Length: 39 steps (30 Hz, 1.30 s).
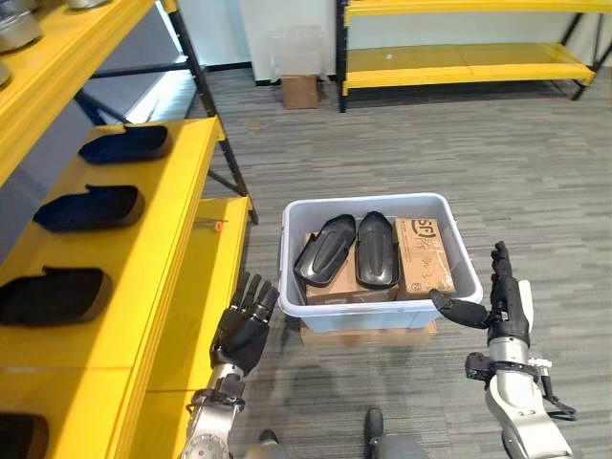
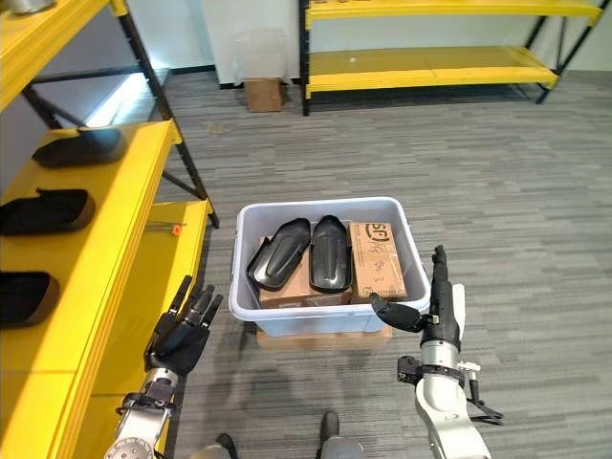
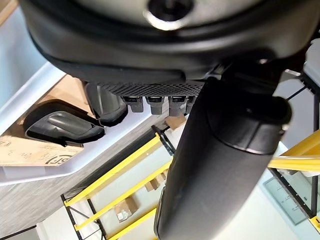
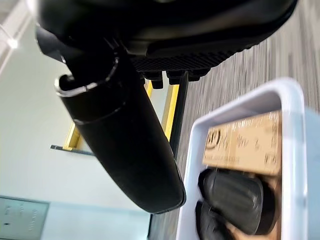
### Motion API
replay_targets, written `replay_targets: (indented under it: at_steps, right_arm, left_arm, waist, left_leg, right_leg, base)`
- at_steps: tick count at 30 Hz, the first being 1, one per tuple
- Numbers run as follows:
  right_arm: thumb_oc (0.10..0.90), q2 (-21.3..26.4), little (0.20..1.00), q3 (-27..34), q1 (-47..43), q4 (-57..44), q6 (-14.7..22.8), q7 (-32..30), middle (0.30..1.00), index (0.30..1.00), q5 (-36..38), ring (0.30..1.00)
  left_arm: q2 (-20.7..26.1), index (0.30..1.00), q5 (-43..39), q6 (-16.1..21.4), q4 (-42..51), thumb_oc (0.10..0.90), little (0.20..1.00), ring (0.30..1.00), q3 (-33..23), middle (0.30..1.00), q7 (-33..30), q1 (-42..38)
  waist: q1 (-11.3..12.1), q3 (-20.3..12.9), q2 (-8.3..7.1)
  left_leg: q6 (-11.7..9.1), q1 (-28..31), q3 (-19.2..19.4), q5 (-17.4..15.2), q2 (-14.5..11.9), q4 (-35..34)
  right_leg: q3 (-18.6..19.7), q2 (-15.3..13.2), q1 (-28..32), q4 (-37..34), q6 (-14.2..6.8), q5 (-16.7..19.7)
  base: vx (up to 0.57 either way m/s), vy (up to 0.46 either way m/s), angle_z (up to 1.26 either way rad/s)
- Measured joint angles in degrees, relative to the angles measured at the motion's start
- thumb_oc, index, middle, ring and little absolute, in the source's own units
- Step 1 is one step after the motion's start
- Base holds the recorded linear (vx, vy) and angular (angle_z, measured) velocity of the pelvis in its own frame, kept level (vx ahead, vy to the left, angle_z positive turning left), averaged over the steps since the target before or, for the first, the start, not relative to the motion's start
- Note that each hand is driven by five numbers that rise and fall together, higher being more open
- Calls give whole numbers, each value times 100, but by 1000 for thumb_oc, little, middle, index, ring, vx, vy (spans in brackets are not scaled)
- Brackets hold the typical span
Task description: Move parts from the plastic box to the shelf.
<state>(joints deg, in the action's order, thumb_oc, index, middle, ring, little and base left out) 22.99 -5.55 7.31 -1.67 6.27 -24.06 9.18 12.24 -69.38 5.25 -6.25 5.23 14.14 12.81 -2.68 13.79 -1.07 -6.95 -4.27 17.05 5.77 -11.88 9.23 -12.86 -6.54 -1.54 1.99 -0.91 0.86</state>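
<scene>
Black parts [image 1: 346,251] in plastic box [image 1: 296,215], between both hands' straight fingers [image 1: 251,293].

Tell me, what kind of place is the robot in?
Probably a warehouse or workshop storeroom: long yellow metal shelves hold rows of black moulded parts, and a pale grey plastic box with more parts sits on a cardboard carton.

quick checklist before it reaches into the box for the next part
1. Two black moulded parts lie on the cardboard cartons in the pale grey plastic box: ok.
2. Left hand open, holding nothing: ok.
3. Right hand open, holding nothing: ok.
4. Both hands outside the box, flanking it: ok.
5. Free space on the yellow shelf beside the black parts there: ok.
</scene>
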Motion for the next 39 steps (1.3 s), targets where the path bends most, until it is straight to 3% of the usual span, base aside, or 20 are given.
replay_targets:
  at_steps: [2, 3, 4, 5, 6, 7, 8, 11, 13, 16, 19, 28, 34, 36, 39]
  right_arm:
    - [900, 2, 1000, -24, -63, 1, -26, -48, 1000, 1000, 1, 1000]
    - [900, 1, 1000, -30, -66, -5, -25, -46, 1000, 1000, -1, 1000]
    - [900, 30, 1000, -64, -60, -6, -24, -23, 1000, 1000, -2, 1000]
    - [900, 202, 1000, -210, -142, -55, -24, 254, 1000, 1000, -2, 1000]
    - [900, 293, 1000, -197, -121, -107, -23, 294, 1000, 1000, -2, 1000]
    - [900, 419, 1000, -134, -67, -196, -23, 294, 1000, 1000, 0, 1000]
    - [900, 429, 1000, -112, -48, -207, -29, 294, 1000, 1000, 3, 1000]
    - [900, 309, 1000, -102, 235, -291, -29, 303, 1000, 1000, 0, 1000]
    - [900, -15, 1000, -158, 323, -295, -29, 285, 1000, 1000, -1, 1000]
    - [900, -21, 1000, -413, 195, -297, -34, 283, 1000, 1000, -16, 1000]
    - [900, -25, 1000, -476, -46, -299, -37, 245, 1000, 1000, -196, 1000]
    - [900, 105, 1000, -409, -275, -305, -33, 24, 1000, 1000, -581, 1000]
    - [900, 753, 1000, -343, -815, -320, -36, -21, 1000, 1000, -984, 1000]
    - [900, 1027, 1000, -31, -1454, -517, -144, -50, 1000, 1000, -1083, 1000]
    - [900, 1063, 1000, 122, -1964, -728, -174, -100, 1000, 1000, -1106, 1000]
  left_arm:
    - [-1, 1000, 53, -27, 1, 900, 1000, 1000, 252, 1000, -7, -110]
    - [3, 1000, 52, -26, 4, 900, 1000, 1000, 357, 1000, -13, -172]
    - [-9, 1000, 51, -24, 0, 900, 1000, 1000, 403, 1000, -16, -180]
    - [-25, 1000, 26, 9, -84, 900, 1000, 1000, 373, 1000, -19, 47]
    - [-31, 1000, 24, 9, -136, 900, 1000, 1000, 365, 1000, -19, 107]
    - [-41, 1000, 24, 8, -147, 900, 1000, 1000, 363, 1000, -14, 162]
    - [-17, 1000, 25, 11, -173, 900, 1000, 1000, 285, 1000, -12, 164]
    - [68, 1000, 23, 94, -115, 900, 1000, 1000, -95, 1000, -9, 157]
    - [216, 1000, 26, 150, 13, 900, 1000, 1000, -281, 1000, -9, 165]
    - [266, 1000, 29, 148, 54, 900, 1000, 1000, -297, 1000, -9, 191]
    - [233, 1000, 34, 113, 94, 900, 1000, 1000, -198, 1000, -9, 230]
    - [223, 1000, 51, 77, 162, 900, 1000, 1000, -30, 1000, 34, 344]
    - [179, 1000, 44, -16, 86, 900, 1000, 1000, -31, 1000, 174, 365]
    - [35, 1000, 37, -13, -223, 900, 1000, 1000, -137, 1000, 378, 362]
    - [36, 1000, 38, -18, -394, 900, 1000, 1000, -161, 1000, 407, 375]
  waist:
    - [-71, 20, 65]
    - [-67, 77, 80]
    - [-35, 168, -9]
    - [205, 228, 22]
    - [130, 233, 107]
    - [30, 207, 348]
    - [17, 236, 350]
    - [-2, 182, 28]
    - [46, 160, -185]
    - [191, 160, -178]
    - [297, 157, -165]
    - [302, 111, -82]
    - [381, -23, 149]
    - [464, -65, 220]
    - [563, -66, 221]
  left_leg:
    - [-88, 76, -35, 4, 188, -1299]
    - [-167, -13, -137, 46, 117, -1438]
    - [-179, -72, -540, 43, 87, -1437]
    - [-70, 189, -1046, -49, 63, -1430]
    - [-18, 313, -893, -85, 67, -1430]
    - [71, 472, -807, -243, 86, -1432]
    - [53, 527, -851, 49, 115, -1432]
    - [162, 541, -723, 117, 409, -1434]
    - [327, 529, -776, 98, 618, -1429]
    - [343, 521, -827, 156, 658, -1406]
    - [333, 521, -894, 162, 590, -1404]
    - [249, 512, -1014, 176, 441, -1408]
    - [217, 489, -1077, 168, 405, -1409]
    - [251, 459, -1158, 230, 400, -1406]
    - [210, 459, -1184, 259, 399, -1405]
  right_leg:
    - [66, 81, 53, -224, 16, 152]
    - [146, 91, 180, -346, -19, 294]
    - [222, 78, 270, -439, -54, 362]
    - [782, 58, 367, -610, -119, 395]
    - [783, 63, 472, -682, -129, 400]
    - [781, 117, 572, -725, -216, 430]
    - [847, 87, 599, -726, -351, 439]
    - [605, -219, 620, -690, -427, 361]
    - [555, -423, 651, -690, -606, 451]
    - [444, -434, 702, -690, -730, 407]
    - [404, -348, 736, -691, -727, 371]
    - [274, -198, 809, -695, -676, 296]
    - [231, -157, 813, -698, -674, 297]
    - [143, -138, 837, -696, -626, 310]
    - [120, -128, 853, -695, -624, 309]
  base:
    - [333, 373, 23]
    - [319, 429, 15]
    - [281, 356, -118]
    - [237, 280, -141]
    - [177, 156, -152]
    - [113, 77, -58]
    - [106, 47, -57]
    - [87, 29, -22]
    - [28, -6, 20]
    - [-1, -30, 18]
    - [0, -41, 10]
    - [2, -51, 6]
    - [44, -27, 3]
    - [65, -22, 18]
    - [44, -11, 6]
